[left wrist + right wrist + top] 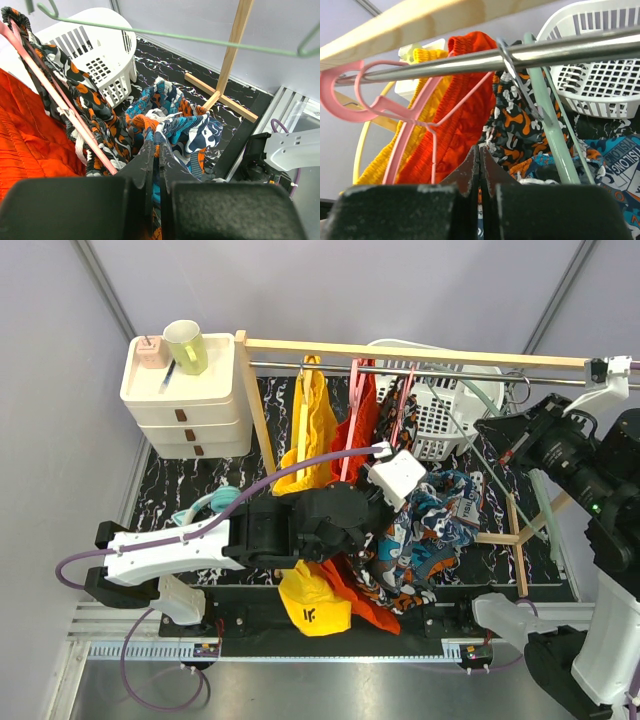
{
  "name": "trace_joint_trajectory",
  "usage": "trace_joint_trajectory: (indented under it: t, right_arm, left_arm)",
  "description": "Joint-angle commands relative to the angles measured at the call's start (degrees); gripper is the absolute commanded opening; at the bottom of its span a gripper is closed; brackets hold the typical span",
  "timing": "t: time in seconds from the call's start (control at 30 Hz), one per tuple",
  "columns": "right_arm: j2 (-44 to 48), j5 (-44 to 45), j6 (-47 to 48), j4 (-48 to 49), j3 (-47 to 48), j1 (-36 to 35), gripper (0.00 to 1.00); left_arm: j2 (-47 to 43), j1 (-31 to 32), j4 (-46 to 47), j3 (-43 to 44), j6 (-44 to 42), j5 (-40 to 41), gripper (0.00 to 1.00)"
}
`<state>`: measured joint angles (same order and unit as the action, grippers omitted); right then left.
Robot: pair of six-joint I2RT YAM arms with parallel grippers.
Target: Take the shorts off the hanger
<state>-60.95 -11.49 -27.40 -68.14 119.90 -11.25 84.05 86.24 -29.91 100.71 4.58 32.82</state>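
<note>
The blue/teal patterned shorts (432, 530) hang pulled down and toward the front of the rack; they also show in the left wrist view (192, 122). My left gripper (156, 148) is shut on a fold of them, its place in the top view (380, 515) half buried in cloth. The dark grey shorts with orange and white blotches (75, 97) hang on a pink hanger (60, 105) and show in the right wrist view (520, 125). A pale green hanger (554, 135) hangs on the metal rod (555, 50). My right gripper (481, 150) is shut and empty, just below the rod, at the right of the rack (490, 430).
Plain yellow shorts (315, 430) and plain orange-red shorts (360, 425) hang on the rod, their lower ends by the front edge. A white basket (440, 415) stands behind the rack. White drawers (185, 390) with a green cup (186, 345) stand at the back left. The wooden rack foot (220, 97) lies to the right.
</note>
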Motion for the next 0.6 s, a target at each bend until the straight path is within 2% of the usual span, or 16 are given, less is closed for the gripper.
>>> trace_joint_trajectory:
  t: [0.0, 0.13, 0.23, 0.4, 0.57]
  right_arm:
    - [4.3, 3.0, 1.8, 12.7, -7.2, -0.3, 0.0]
    - [9.7, 8.8, 0.6, 26.1, -19.7, -0.3, 0.0]
    - [11.6, 10.9, -0.6, 31.5, -23.8, -0.2, 0.0]
    - [12.0, 15.1, -3.6, 35.7, -26.2, -0.3, 0.0]
    - [12.3, 25.5, -4.2, 35.0, -26.6, -0.3, 0.0]
  left_arm:
    - [-2.4, 0.0, 3.2, 0.4, 0.4, -0.7, 0.0]
    - [-2.4, -0.1, 3.3, 0.5, 0.2, -0.7, 0.0]
    - [-2.4, -0.1, 3.2, 0.5, 0.3, -0.8, 0.0]
    - [-2.7, -0.1, 3.2, 0.2, 0.4, -0.9, 0.0]
    - [-2.9, -0.1, 3.2, 0.0, 0.5, -0.7, 0.0]
